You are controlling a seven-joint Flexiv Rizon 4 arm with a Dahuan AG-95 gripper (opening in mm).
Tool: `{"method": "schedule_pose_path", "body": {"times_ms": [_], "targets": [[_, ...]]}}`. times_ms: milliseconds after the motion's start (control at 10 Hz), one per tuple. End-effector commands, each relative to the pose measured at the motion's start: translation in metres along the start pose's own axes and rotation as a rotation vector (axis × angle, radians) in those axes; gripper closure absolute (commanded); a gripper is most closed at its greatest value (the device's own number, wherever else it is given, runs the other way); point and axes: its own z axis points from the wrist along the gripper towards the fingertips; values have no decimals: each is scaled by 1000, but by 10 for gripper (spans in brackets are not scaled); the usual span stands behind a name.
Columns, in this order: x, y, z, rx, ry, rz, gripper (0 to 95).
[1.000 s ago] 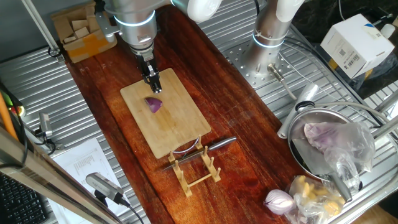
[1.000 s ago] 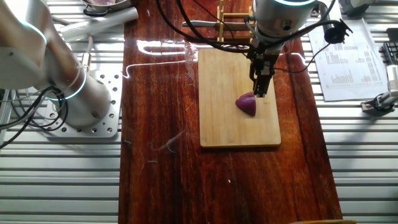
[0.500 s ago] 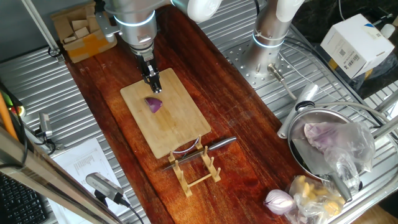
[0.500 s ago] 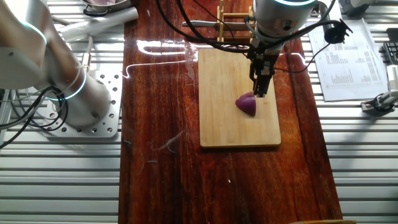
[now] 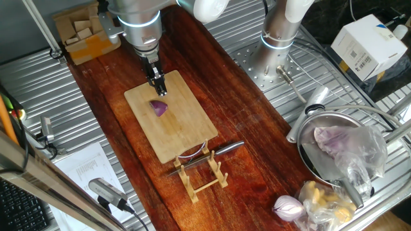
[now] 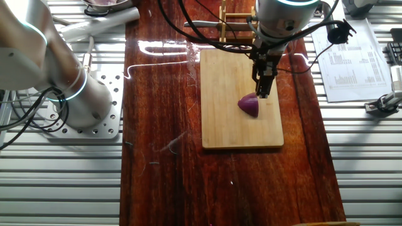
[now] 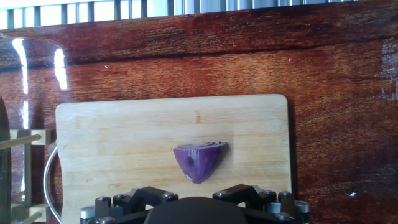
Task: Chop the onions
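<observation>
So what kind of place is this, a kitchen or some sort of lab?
Most likely a robotics lab staged as a kitchen. The onion wedge lies on a wooden cutting board, with a knife on a rack, yet they sit on a wooden table top beside a ribbed metal bench strewn with cables and printed sheets.

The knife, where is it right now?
In one fixed view the knife lies across the small wooden rack, just past the cutting board's handle end, away from the gripper.

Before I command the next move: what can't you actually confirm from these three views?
- Gripper opening: the fingers overlap in both fixed views; the hand view cuts the tips off at its bottom edge.
- Gap between gripper and onion wedge: no side-on view.
- Knife edge: too small, partly behind the rack.
</observation>
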Motion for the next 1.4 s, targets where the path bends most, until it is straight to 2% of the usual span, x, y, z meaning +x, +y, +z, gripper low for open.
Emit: {"method": "schedule_pose_path", "body": {"times_ms": [100, 1400], "targets": [[0, 0, 0, -26, -17, -6, 950], [0, 0, -1, -20, -13, -7, 950]]}}
